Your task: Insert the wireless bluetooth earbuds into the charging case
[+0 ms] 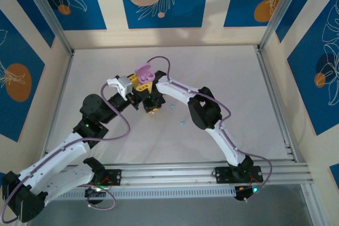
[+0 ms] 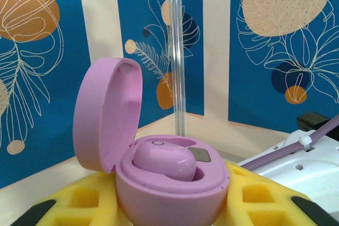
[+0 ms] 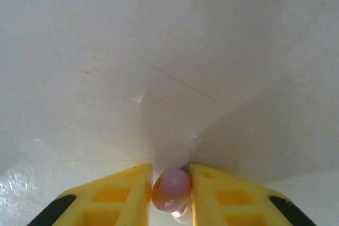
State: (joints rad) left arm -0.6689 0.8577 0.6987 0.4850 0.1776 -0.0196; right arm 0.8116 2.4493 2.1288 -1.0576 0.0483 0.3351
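At the table's middle: my two arms meet over the white table (image 1: 238,88), with wrists close together.
My left gripper (image 2: 172,207): narrowed onto a pink pebble-shaped plastic charging case (image 2: 169,194). Its yellow fingers (image 2: 79,205) press the base from both sides.
Charging case: held upright and open, with its rounded pink lid (image 2: 106,115) hinged up on the left.
Inside the case: one glossy pink earbud (image 2: 164,163) sits in its well.
My right gripper (image 3: 171,197): pointed down at the table. Its own yellow fingers (image 3: 119,199) are drawn in on a second small pink earbud (image 3: 170,188), touching it on either side.
Under that bud: a small white bit (image 3: 181,216) shows, and I cannot tell what it is.
Loose on the table: one tiny light blue earbud (image 1: 171,106) lies just right of my right gripper. Another light blue bud (image 1: 182,123) lies nearer the arm bases, apart from the first.
Surroundings: blue wall panels (image 1: 159,3) with orange circles and white leaf drawings.
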